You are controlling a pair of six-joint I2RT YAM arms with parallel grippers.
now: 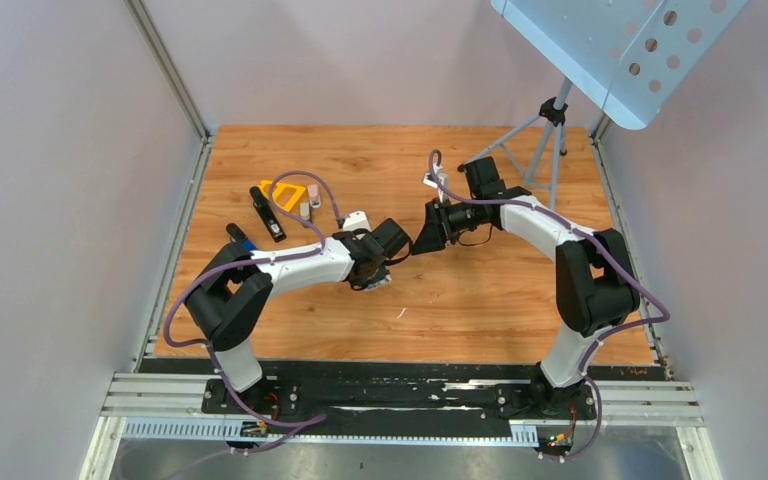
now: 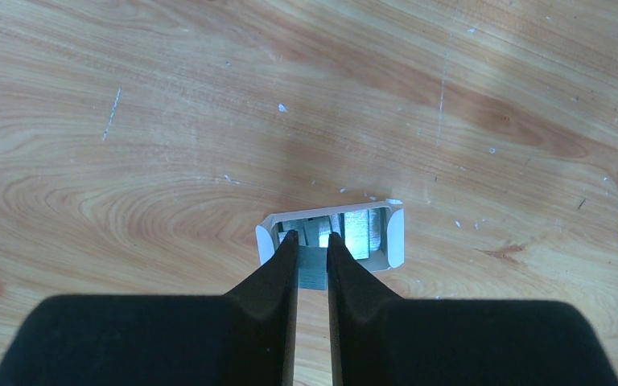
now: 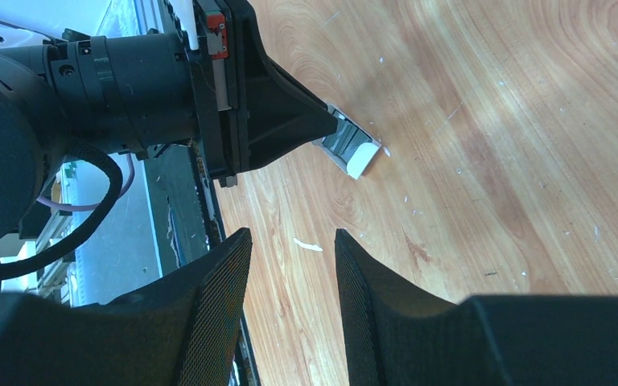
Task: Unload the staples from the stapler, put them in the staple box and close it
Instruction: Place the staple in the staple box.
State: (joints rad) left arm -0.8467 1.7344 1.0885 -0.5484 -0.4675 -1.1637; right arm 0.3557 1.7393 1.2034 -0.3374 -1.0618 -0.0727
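black stapler (image 1: 267,213) lies well apart, behind the wrist of the left gripper (image 2: 312,241). that gripper is clamped on a grey staple strip (image 2: 312,272), tips directly over the white box (image 2: 396,237), whose long side runs across the fingers. the right gripper (image 3: 291,237) hangs half parted, empty, just beyond.

a wood-grain tabletop (image 1: 480,300) fills the floor of the cell, with soft patches of glare across its grain and a few small white scraps (image 1: 400,313) on it. plain pale grey-lilac walls (image 1: 360,60) close it in at the left, back and right, with an aluminium post (image 1: 165,65) in the back left corner. a tripod (image 1: 550,130) at the back right carries a tilted, perforated light-blue panel (image 1: 620,50). aluminium rails (image 1: 400,405) run along the near edge.
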